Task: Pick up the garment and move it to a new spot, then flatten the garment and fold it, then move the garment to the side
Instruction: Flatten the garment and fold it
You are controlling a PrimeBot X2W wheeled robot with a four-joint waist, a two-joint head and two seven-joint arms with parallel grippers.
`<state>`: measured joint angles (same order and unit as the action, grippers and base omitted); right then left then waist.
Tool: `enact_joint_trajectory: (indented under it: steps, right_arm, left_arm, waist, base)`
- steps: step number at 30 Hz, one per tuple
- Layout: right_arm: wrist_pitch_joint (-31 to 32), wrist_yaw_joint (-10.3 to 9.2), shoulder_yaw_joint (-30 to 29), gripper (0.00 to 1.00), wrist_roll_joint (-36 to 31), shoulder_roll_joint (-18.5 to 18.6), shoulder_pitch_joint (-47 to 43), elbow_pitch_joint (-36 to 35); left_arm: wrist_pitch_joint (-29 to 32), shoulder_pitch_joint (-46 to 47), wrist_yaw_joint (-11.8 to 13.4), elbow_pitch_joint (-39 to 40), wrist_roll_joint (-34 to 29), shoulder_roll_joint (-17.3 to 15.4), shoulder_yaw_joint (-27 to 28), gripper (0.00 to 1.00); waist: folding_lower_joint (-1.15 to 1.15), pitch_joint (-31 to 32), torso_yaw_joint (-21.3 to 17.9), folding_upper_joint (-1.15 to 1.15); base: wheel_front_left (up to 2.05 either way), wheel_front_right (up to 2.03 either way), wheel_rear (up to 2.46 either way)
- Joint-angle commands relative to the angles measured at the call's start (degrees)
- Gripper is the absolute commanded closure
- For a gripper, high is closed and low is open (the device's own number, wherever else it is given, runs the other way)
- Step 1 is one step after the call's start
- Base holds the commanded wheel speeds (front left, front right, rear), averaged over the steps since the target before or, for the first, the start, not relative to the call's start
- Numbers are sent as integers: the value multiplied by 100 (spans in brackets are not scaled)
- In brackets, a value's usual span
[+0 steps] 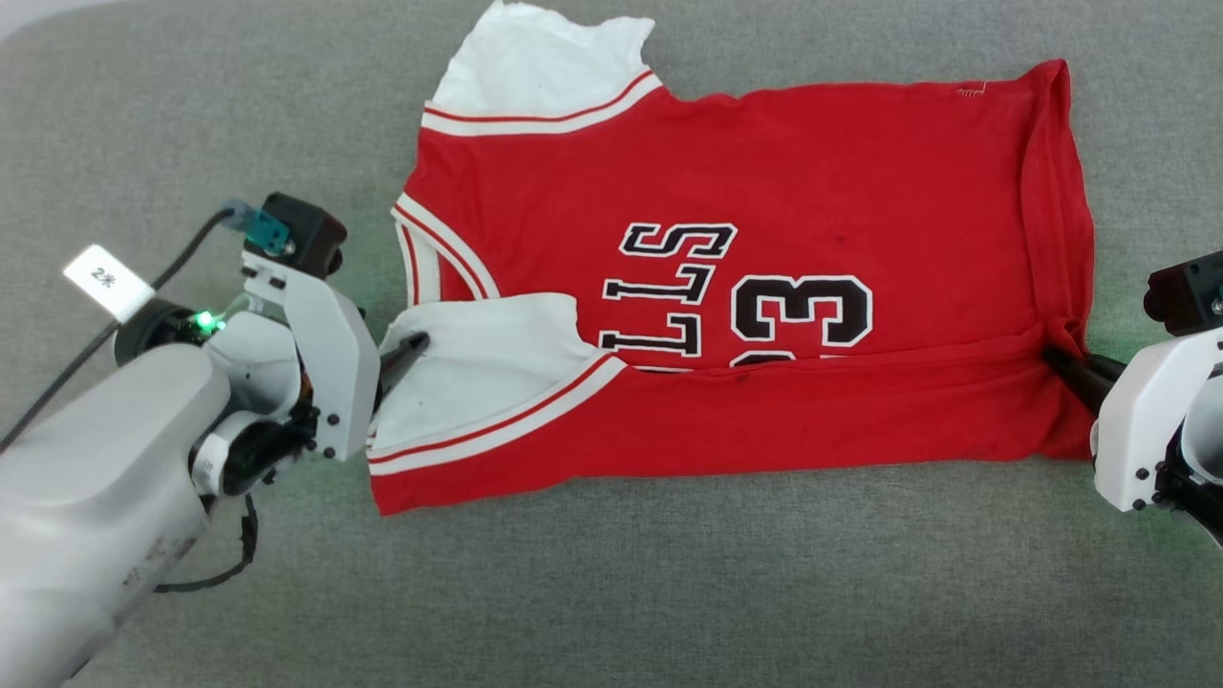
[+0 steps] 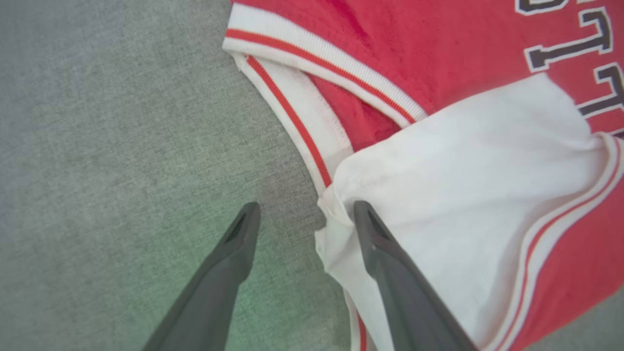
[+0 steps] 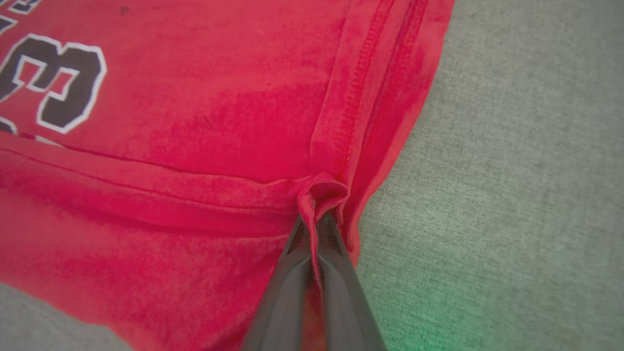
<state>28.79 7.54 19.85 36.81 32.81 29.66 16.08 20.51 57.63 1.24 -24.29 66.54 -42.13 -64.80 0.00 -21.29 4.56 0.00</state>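
Observation:
The garment (image 1: 764,191) is a red T-shirt with white sleeves and black lettering, lying flat on a grey cloth surface. Its near long edge is folded up over the body. My left gripper (image 1: 406,352) is open at the near white sleeve (image 1: 478,354). In the left wrist view the left gripper (image 2: 306,207) has one finger resting on the sleeve (image 2: 463,195) and the other over bare grey cloth. My right gripper (image 1: 1062,365) is shut on a pinch of the folded red hem at the garment's right end, and the right wrist view shows that grip close up (image 3: 317,219).
Grey fabric surface (image 1: 669,592) runs all around the garment, with wide room along the near edge and at the far left. A white tag (image 1: 107,282) and a black cable (image 1: 182,258) hang by my left wrist.

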Motion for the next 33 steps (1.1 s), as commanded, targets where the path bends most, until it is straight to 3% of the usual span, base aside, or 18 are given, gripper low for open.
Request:
enact_joint_trajectory:
  steps: [1,8,17,26,33]
  right_arm:
    - [90,-10,98,0,10,-2,-82,121]
    - [-8,-9,-44,0,-26,-1,-24,-56]
    - [-403,-8,-461,0,-241,-139,-165,-384]
    - [-1025,-8,-1480,0,-827,-697,-774,-1074]
    - [-1367,-8,-2204,0,-1203,-1224,-1442,-1894]
  left_arm:
    - [-80,45,21,25,14,17,52,0]
    - [-309,-84,218,345,68,-209,213,0]
    - [-271,-586,718,1257,400,-744,342,0]
    - [-170,-1365,1407,2315,683,-1313,219,0]
    - [-283,-1784,1563,2428,734,-1398,79,0]
  waist:
    - [0,64,25,0]
    - [0,291,43,0]
    - [0,576,-2,0]
    - [0,683,-167,0]
    - [0,609,-363,0]
  base:
    - [0,0,0]
    - [0,0,0]
    - [0,0,0]
    - [0,0,0]
    - [0,0,0]
